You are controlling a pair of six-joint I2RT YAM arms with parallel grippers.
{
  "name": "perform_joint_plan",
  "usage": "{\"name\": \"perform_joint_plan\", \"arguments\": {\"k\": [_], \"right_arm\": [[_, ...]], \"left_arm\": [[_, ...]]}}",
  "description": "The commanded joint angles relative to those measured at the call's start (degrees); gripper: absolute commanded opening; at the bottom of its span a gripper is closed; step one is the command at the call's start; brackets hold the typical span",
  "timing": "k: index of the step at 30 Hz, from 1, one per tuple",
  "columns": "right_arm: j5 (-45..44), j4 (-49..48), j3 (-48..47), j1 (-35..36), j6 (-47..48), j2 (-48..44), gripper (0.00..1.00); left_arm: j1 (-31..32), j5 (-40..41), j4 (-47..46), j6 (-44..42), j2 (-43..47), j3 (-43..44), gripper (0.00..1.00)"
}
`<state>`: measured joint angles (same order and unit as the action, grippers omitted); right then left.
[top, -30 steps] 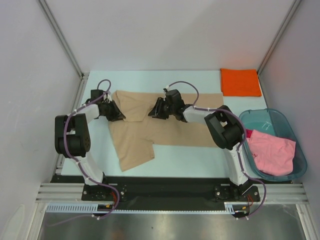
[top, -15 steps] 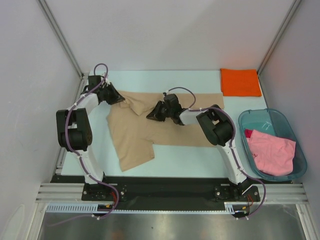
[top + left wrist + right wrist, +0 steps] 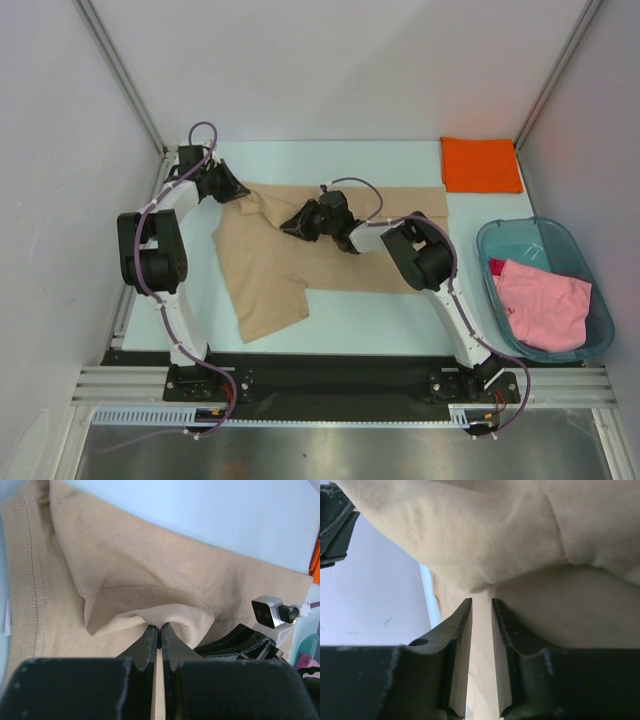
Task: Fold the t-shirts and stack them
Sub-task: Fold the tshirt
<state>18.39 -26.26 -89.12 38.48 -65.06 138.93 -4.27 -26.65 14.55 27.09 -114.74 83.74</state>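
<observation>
The tan t-shirt (image 3: pixel 330 255) lies spread on the table, its upper left part bunched into folds. My left gripper (image 3: pixel 238 191) is at the shirt's far left corner; in the left wrist view it (image 3: pixel 160 628) is shut on a raised fold of the tan cloth (image 3: pixel 125 570). My right gripper (image 3: pixel 289 226) is near the collar area, a short way right of the left one; in the right wrist view it (image 3: pixel 481 603) is part open by a tan fold (image 3: pixel 485 540), with nothing between its fingers. The orange t-shirt (image 3: pixel 481 164) lies folded at the back right. The pink t-shirt (image 3: pixel 541 303) sits crumpled in the tub.
A translucent teal plastic tub (image 3: pixel 585 262) stands at the right edge of the table. Grey walls and metal rails close in the left, back and right sides. The right arm's body (image 3: pixel 240 641) shows close by in the left wrist view.
My left gripper has moved toward the back, pulling the shirt's left corner with it. My right gripper has shifted left, and the cloth between the two has bunched up.
</observation>
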Motion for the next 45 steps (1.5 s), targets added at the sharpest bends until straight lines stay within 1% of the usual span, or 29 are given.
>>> {"name": "perform_joint_plan", "arguments": {"k": [1,7,14,15,17,18,20,23,24,26,28,29,30,34,36,41,45], "right_arm": [[-3.53,-3.44,-1.93,1.07,-2.70,0.90,0.28],[-6.61,-3.89,-2.28,1.60,-5.51,2.22,0.32],[-12.50,1.65,-4.22,2.56,-7.19,2.75,0.33],[-13.11,1.91,-4.04,2.65,-7.28,2.66,0.28],[-13.56,2.00,-4.04,2.83,-7.28,2.48,0.15],[-13.12,2.26,-4.13,2.83,-6.67,2.13,0.07],[-12.86,3.14,-3.87,3.00,-5.44,0.65,0.00],[-9.17,4.37,-3.95,2.66,-1.40,-1.11,0.00],[-7.77,7.07,-3.78,2.48,0.18,-2.95,0.00],[-6.10,10.68,-3.43,1.95,1.94,-4.72,0.00],[-1.44,12.72,-3.95,0.81,3.87,-5.95,0.00],[0.14,13.60,-4.22,0.46,4.23,-6.04,0.00],[3.63,15.95,-4.83,-0.41,4.76,-5.78,0.00],[10.42,18.61,-5.88,-2.17,7.31,-5.08,0.00],[13.32,21.77,-7.56,-2.62,10.03,-4.81,0.00],[15.53,27.82,-7.38,-3.85,15.39,-6.92,0.00],[19.65,30.56,-10.01,-4.82,17.76,-5.52,0.00]], "left_arm": [[-0.21,-0.77,-1.19,0.68,-0.05,2.47,0.05],[-0.21,-1.29,-1.45,0.77,0.04,1.51,0.05],[-0.30,-1.47,-2.07,1.03,0.30,0.54,0.05],[-0.21,-1.47,-2.15,1.03,0.39,0.28,0.05],[-0.12,-1.38,-2.15,1.03,0.74,-0.42,0.04],[-0.30,-1.21,-2.15,0.95,1.27,-0.86,0.04],[-0.12,0.19,-1.37,0.60,1.97,-1.04,0.04],[-0.12,1.51,1.79,0.33,3.90,-1.21,0.04],[-0.12,2.82,2.41,0.33,4.69,-1.56,0.05],[-0.21,3.36,3.64,0.59,6.71,-3.49,0.08],[-0.21,2.93,3.82,1.64,7.95,-6.39,0.09],[-0.12,2.49,3.82,2.00,8.99,-7.36,0.09],[-0.12,2.14,3.82,2.09,9.27,-8.85,0.10],[-0.21,1.08,4.61,3.05,10.94,-11.84,0.10],[-0.21,1.34,4.79,3.23,12.60,-13.16,0.10],[-0.21,0.38,4.70,3.93,15.42,-17.12,0.15],[-0.30,-0.33,4.61,4.29,17.00,-19.58,0.16]]}}
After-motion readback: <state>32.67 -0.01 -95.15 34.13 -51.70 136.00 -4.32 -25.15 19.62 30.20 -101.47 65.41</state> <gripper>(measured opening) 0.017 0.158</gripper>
